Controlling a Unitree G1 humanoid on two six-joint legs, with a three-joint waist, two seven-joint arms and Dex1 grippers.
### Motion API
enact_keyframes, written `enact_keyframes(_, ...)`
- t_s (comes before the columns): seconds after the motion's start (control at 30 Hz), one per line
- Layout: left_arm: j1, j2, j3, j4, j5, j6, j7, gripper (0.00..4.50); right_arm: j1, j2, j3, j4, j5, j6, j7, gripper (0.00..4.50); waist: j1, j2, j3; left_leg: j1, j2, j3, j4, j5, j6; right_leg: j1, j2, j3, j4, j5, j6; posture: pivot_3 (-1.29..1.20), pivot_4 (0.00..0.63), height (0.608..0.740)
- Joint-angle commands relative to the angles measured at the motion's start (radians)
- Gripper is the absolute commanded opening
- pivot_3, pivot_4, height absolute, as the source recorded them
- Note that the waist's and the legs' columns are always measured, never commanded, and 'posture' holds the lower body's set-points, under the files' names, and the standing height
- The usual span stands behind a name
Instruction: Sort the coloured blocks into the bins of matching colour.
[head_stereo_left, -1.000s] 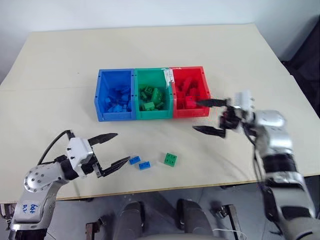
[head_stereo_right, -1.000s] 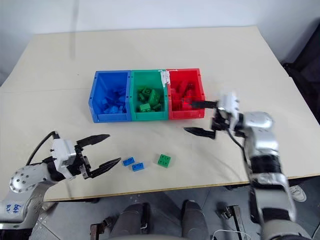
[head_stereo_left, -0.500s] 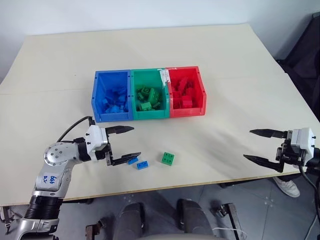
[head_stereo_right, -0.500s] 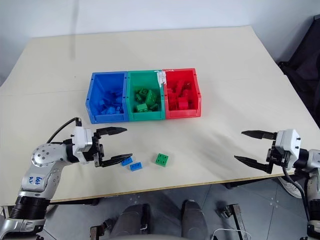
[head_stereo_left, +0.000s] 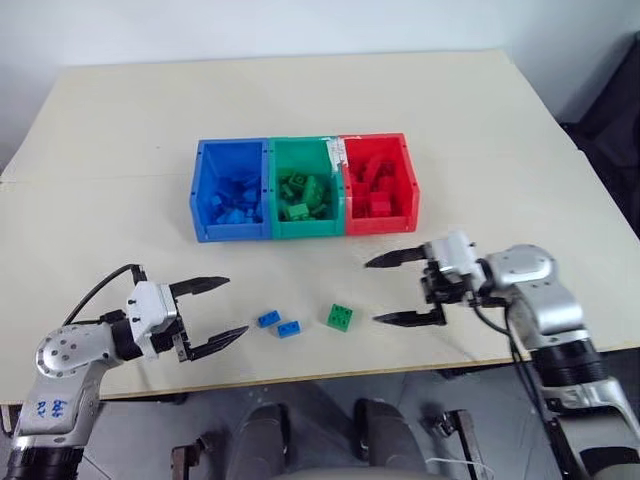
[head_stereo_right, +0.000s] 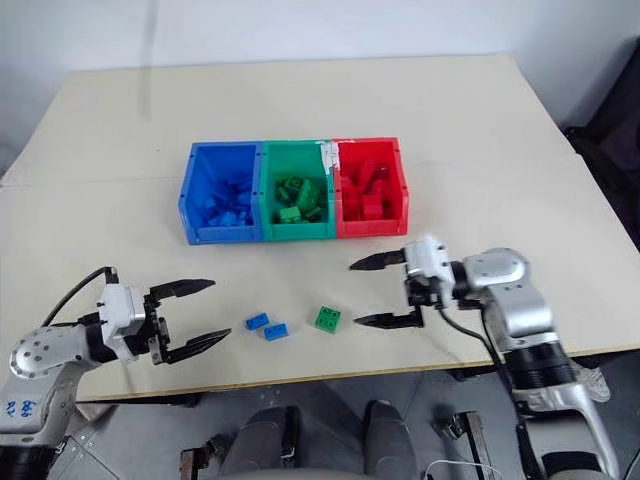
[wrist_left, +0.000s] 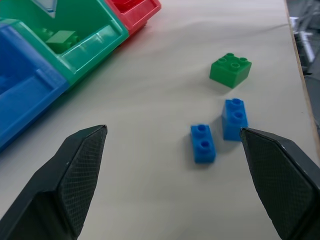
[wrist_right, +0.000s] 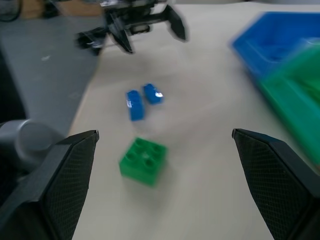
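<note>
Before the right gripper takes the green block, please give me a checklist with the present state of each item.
1. Right gripper open: ok.
2. Right gripper holds nothing: ok.
3. Green block lies free on the table, apart from the two blue blocks: ok.
4. Right gripper points toward the green block: ok.
5. Left gripper open and beside the blue blocks, away from the green block: ok.
6. Green bin has room: ok.
</note>
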Motion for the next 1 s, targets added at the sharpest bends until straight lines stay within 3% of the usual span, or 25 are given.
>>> enact_keyframes(0.03,0.064,-0.016,0.027,-0.112,-0.029,0.015,0.039,4.50,-0.027,0.032,0.068,0.072,-0.080,-0.066,0.010,4.48,0.002,0.000,0.000,0.000,-0.001,0.000,0.000,0.000,0.000,0.000,0.000,0.000,0.000,0.000,0.000,0.00,0.150,0.740)
enact_keyframes(0.23,0.152,-0.034,0.037,-0.215,-0.028,0.044,0.092,4.50,-0.064,0.097,0.106,0.218,-0.145,-0.112,-0.020,4.48,-0.006,-0.001,0.000,0.000,0.000,0.000,0.000,0.000,0.000,0.000,0.000,0.000,0.000,0.000,0.000,0.00,0.150,0.740)
enact_keyframes(0.27,0.156,-0.035,0.040,-0.219,-0.029,0.045,0.096,4.50,-0.061,0.098,0.107,0.225,-0.141,-0.114,-0.007,4.30,-0.006,-0.001,0.000,0.000,0.000,0.000,0.000,0.000,0.000,0.000,0.000,0.000,0.000,0.000,0.000,0.00,0.150,0.740)
enact_keyframes(0.37,0.157,-0.032,0.036,-0.221,-0.025,0.046,0.101,4.50,-0.059,0.104,0.111,0.238,-0.141,-0.128,0.008,3.58,-0.008,-0.001,0.000,0.000,0.000,0.000,0.000,0.000,0.000,0.000,0.000,0.000,0.000,0.000,0.000,0.00,0.150,0.740)
enact_keyframes(0.57,0.142,-0.035,0.033,-0.205,-0.029,0.048,0.109,4.50,-0.062,0.129,0.085,0.202,-0.113,-0.084,-0.030,1.51,-0.008,-0.001,0.000,0.000,0.000,0.000,0.000,0.000,0.000,0.000,0.001,0.000,0.000,0.000,0.000,0.00,0.150,0.740)
enact_keyframes(0.67,0.145,-0.041,0.043,-0.189,-0.022,0.036,0.116,4.50,-0.070,0.137,0.053,0.168,-0.071,-0.023,-0.052,1.43,-0.008,-0.001,0.000,0.000,0.000,0.001,0.000,0.000,0.000,0.000,0.001,0.000,0.001,0.000,0.000,0.00,0.150,0.740)
enact_keyframes(0.8,0.176,-0.079,0.097,-0.194,-0.031,0.028,0.165,4.50,-0.187,0.179,-0.064,0.108,0.031,0.158,-0.205,1.43,-0.011,0.000,0.000,0.000,0.001,0.001,0.000,0.000,0.000,-0.001,0.001,0.000,0.001,0.000,0.000,0.00,0.150,0.740)
enact_keyframes(1.0,0.182,-0.110,0.127,-0.206,-0.035,0.040,0.217,4.50,-0.443,0.294,-0.141,0.360,-0.053,0.088,-0.468,1.43,-0.013,0.000,0.000,0.000,0.005,0.003,-0.001,-0.001,-0.003,-0.003,0.003,-0.001,0.003,-0.001,-0.003,0.00,0.150,0.740)
